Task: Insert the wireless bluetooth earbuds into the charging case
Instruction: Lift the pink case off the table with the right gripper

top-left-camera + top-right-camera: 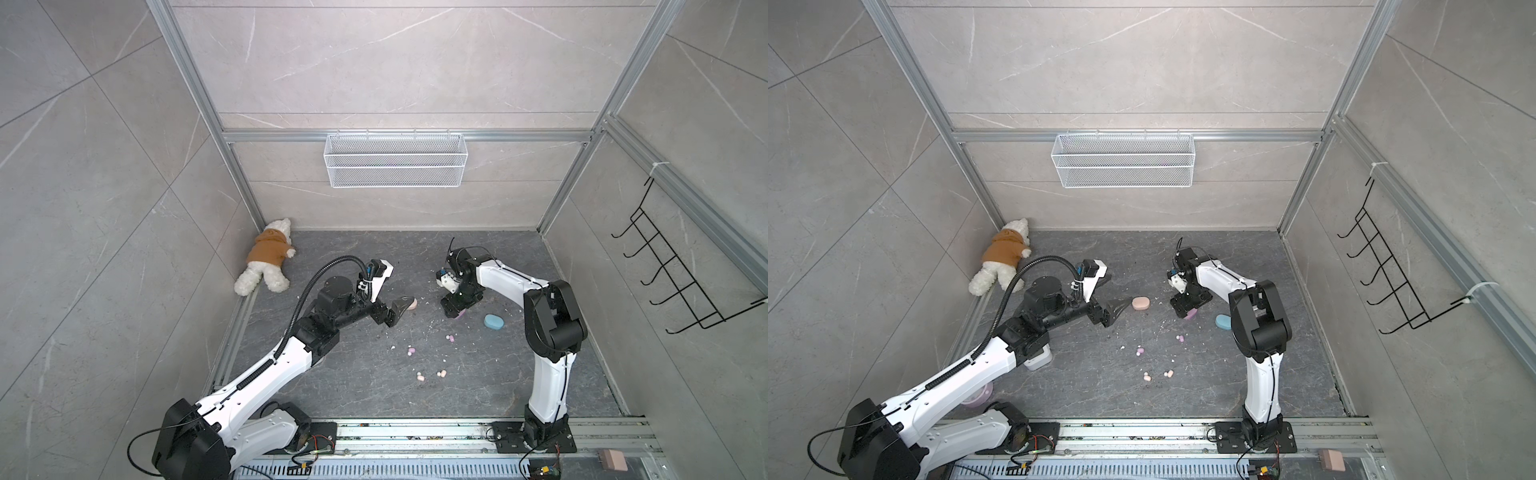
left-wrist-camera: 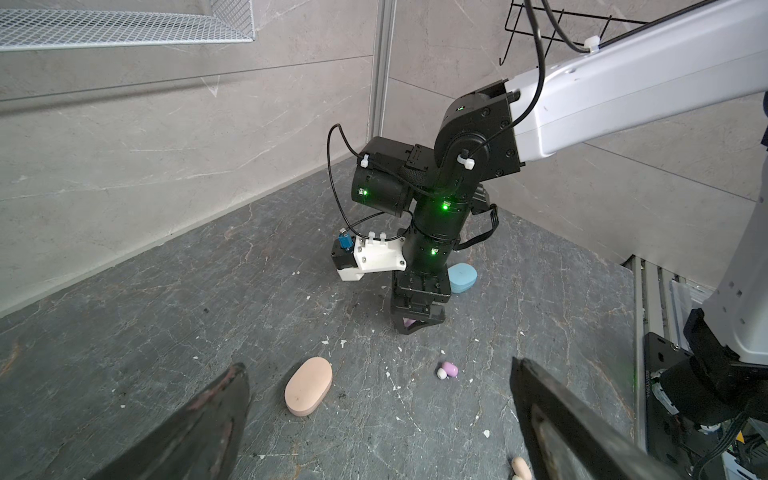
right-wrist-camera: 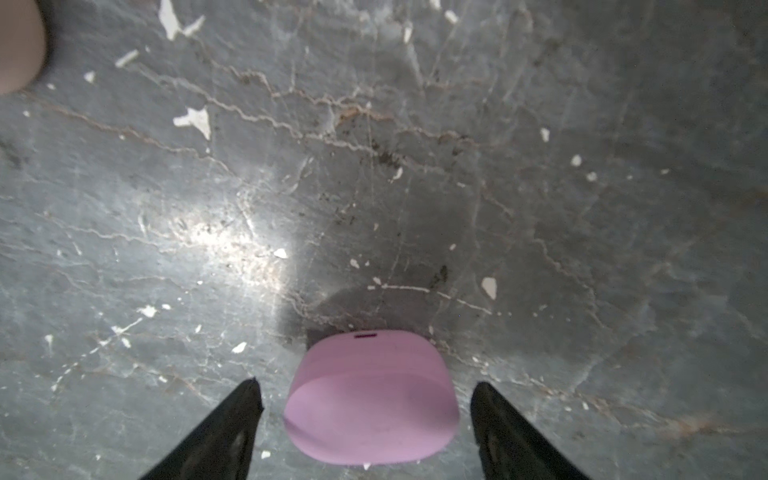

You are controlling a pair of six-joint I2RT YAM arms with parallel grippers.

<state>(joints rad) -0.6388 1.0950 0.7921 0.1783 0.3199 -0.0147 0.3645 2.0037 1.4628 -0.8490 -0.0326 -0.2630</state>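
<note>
Straddling a lilac-pink oval plastic charging case [image 3: 370, 415], the right gripper [image 3: 365, 382] keeps its jaws apart, a gap either side, grasping nothing.
The left gripper [image 2: 378, 363], jaws spread wide and empty, has a peach oval plastic case [image 2: 308, 386] on the floor well below its tips, untouched. The tiny bean-shaped pastel earbuds [image 1: 450, 338] lie loose on the dark stone floor [image 1: 353, 395], between the grippers and nearer the arm bases: a lilac bud [image 2: 448, 369] near the right gripper, two peach buds [image 1: 442, 373] farther off.
</note>
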